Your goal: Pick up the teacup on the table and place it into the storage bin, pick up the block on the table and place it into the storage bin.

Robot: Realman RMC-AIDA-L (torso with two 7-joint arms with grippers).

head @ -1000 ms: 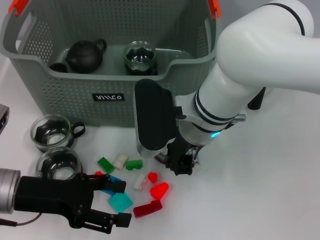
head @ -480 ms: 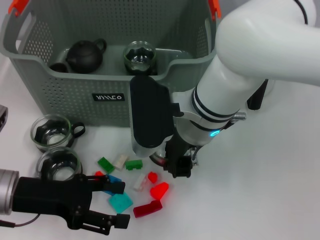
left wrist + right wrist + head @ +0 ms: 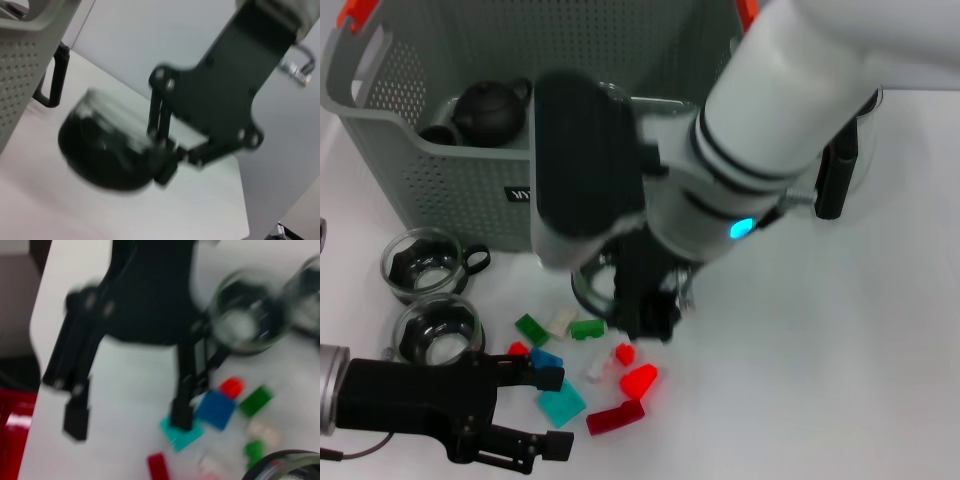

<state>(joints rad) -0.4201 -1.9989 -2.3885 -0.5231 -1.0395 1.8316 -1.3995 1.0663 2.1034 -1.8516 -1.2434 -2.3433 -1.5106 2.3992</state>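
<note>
head view shows my right gripper [image 3: 625, 300] clenched on the teacup [image 3: 592, 290] above the blocks [image 3: 638, 380] — a jolt could drop it short of the storage bin [image 3: 470, 195].

Looks like a robot test bench in a lab rather than any home or kitchen: a bare white table [image 3: 840, 380] under plain pale walls, seen in the left wrist view, with nothing domestic around it. Laid out as practice props, not as a meal: small coloured blocks [image 3: 620, 385] scattered loose beside glass teacups [image 3: 420, 262], and a grey-green perforated storage bin [image 3: 440, 190] with a dark teapot [image 3: 490, 108] inside. Two robot arms over one tabletop, a status light glowing on the big white one [image 3: 800, 120], settles it.
</note>
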